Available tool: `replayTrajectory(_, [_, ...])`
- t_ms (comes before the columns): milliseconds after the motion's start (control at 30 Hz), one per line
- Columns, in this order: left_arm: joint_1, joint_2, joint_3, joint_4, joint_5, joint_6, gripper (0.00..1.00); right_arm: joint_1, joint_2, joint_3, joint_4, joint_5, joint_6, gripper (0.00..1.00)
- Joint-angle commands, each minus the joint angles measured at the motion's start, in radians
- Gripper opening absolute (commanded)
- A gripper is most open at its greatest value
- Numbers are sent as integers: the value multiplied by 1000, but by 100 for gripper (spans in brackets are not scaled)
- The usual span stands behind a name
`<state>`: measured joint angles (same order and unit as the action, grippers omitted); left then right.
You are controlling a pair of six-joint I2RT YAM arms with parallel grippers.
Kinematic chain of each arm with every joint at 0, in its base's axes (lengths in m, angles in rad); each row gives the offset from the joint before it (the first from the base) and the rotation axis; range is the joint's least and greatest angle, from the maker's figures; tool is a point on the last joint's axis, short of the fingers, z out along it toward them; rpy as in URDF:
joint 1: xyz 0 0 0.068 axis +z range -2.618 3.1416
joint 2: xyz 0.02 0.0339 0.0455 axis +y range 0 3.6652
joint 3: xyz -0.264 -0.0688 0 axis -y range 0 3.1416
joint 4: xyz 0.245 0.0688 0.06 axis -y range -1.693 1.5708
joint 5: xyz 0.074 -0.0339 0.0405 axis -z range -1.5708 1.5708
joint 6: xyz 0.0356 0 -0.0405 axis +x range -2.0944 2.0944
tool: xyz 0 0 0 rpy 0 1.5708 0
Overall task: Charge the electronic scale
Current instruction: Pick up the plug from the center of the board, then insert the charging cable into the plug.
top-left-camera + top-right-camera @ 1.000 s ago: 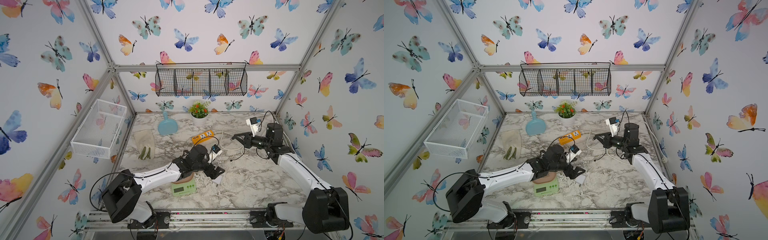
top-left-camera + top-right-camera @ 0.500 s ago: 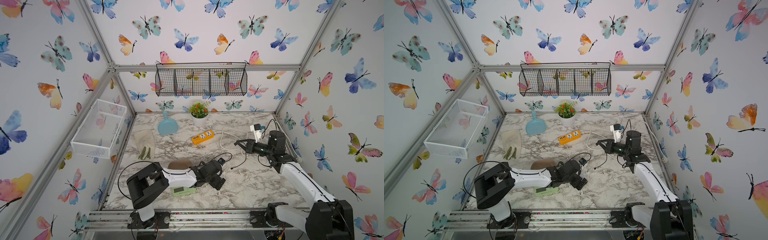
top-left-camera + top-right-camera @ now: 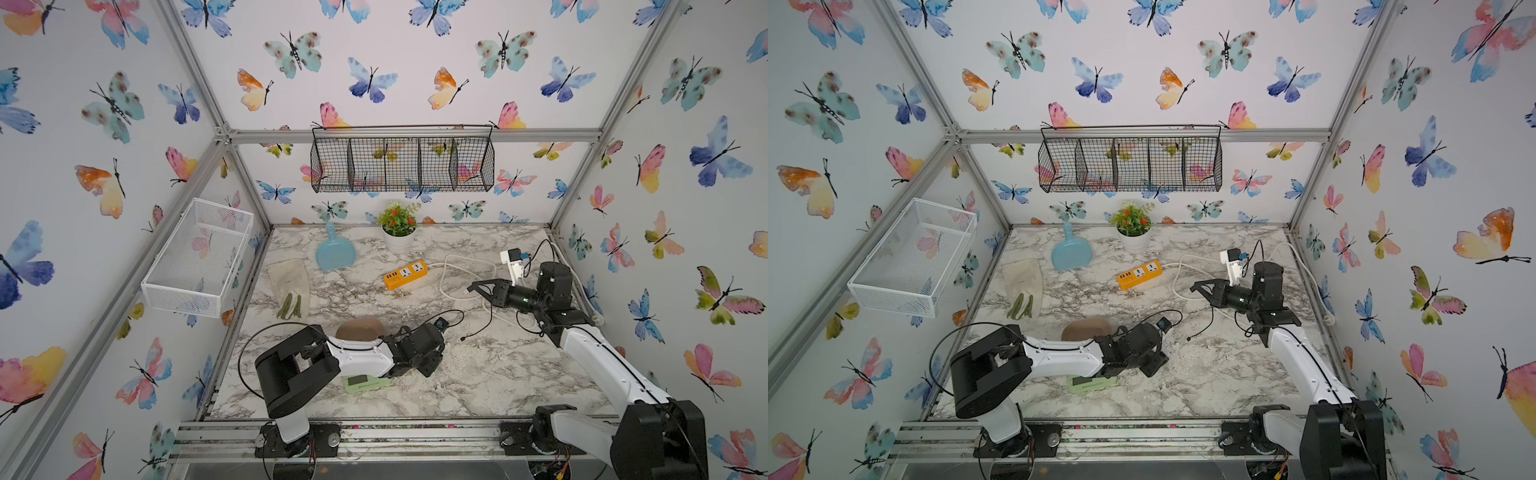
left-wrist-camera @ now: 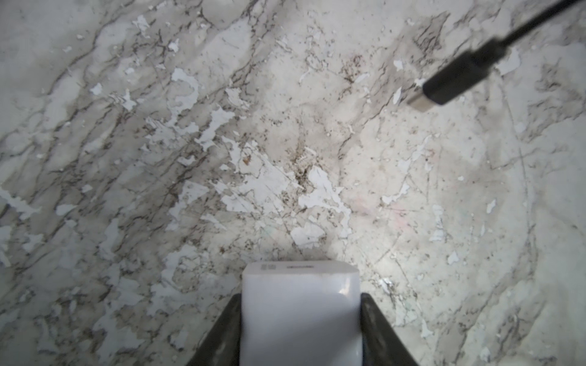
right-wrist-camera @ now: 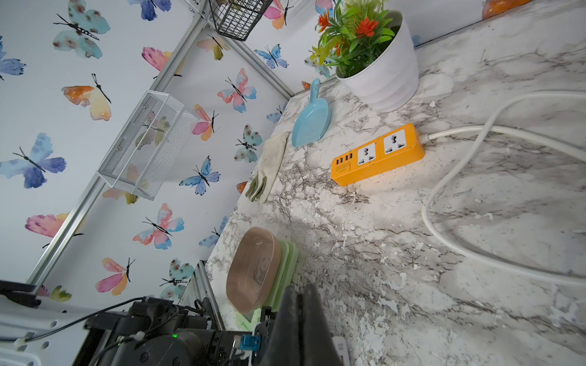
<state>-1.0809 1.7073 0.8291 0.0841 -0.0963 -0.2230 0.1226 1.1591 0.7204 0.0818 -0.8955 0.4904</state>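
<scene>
Plainly, the left hand (image 4: pixel 300 298) holds the white charger cube (image 4: pixel 301 320): its two dark fingers (image 4: pixel 222 332) press against the cube's opposite sides, low over the marbled bench (image 4: pixel 126 158). A black cable plug (image 4: pixel 453 82) with a bare metal tip shows ahead of the cube, apart from it. The electronic scale (image 3: pixel 360 329) sits near the front of the bench on the left arm's side, largely under that arm's white forearm. In both top views its tan tray (image 3: pixel 1086 328) shows behind the arm, and its pale green face with the dark screen shows in front. The orange power strip (image 3: pixel 405 274) lies farther back, mid-bench. The right hand (image 5: pixel 298 293) is closed, fingers pressed together, over the bench near the strip's white cord (image 5: pixel 475 133) and well apart from the scale. Whether it pinches anything I cannot tell.
</scene>
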Motion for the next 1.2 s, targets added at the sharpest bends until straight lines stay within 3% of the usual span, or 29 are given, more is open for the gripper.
replayTrajectory(0, [75,-131,-74,144,40,130,26,-8,-12,-14,49,-89,24,2])
replayTrajectory(200, [176,-313,-225,527,147,372,20,4,-32,-65,185,-182,123,2])
replayTrajectory(433, [208,-315,-248,783,227,526,16,79,-67,-124,390,-167,236,2])
replayTrajectory(667, [210,-267,-291,997,233,538,13,141,-51,-128,516,-95,256,2])
replayTrajectory(900, [208,-234,-281,1057,221,507,11,210,34,-125,674,-58,269,2])
replayTrajectory(1167, [222,-217,-259,1061,236,479,10,241,52,-130,676,-29,211,2])
